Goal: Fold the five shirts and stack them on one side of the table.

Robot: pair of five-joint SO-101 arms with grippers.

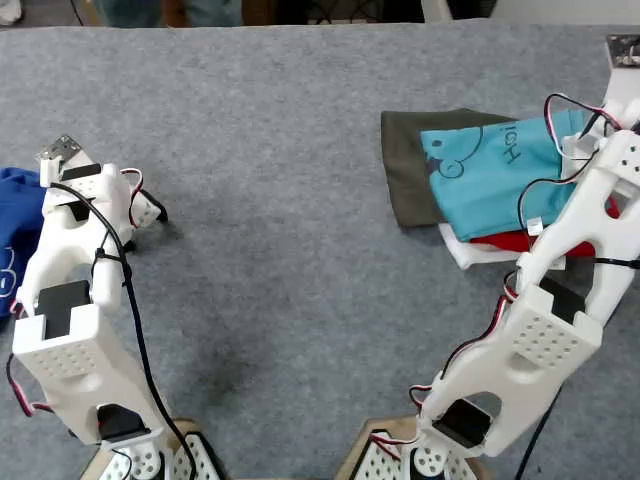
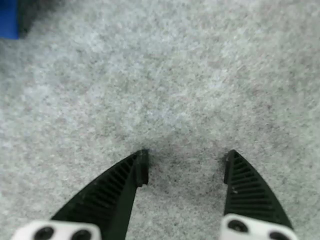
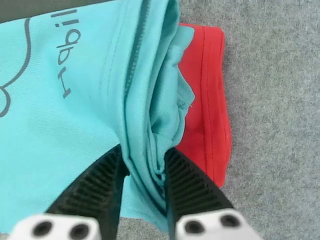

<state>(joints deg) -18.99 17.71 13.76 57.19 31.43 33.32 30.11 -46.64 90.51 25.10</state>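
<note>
Pinched fingers (image 3: pixel 190 187) of my right gripper (image 3: pixel 144 156) clamp a bunched ridge of the teal shirt (image 3: pixel 60 130). It lies on top of the pile on my right side of the grey table (image 1: pixel 280 250), over an olive shirt (image 1: pixel 405 170), a red shirt (image 3: pixel 206 100) and a white shirt (image 1: pixel 462 252). My left gripper (image 2: pixel 186 167) hangs low with jaws spread above bare felt, the blue shirt (image 1: pixel 14 230) near it at the table's edge. Danger, as I judge it: any pull with this grip could drag the teal shirt off square, tugging the red one beneath and skewing the pile. A lift could let the gathered fold spill loose and undo the folding.
</note>
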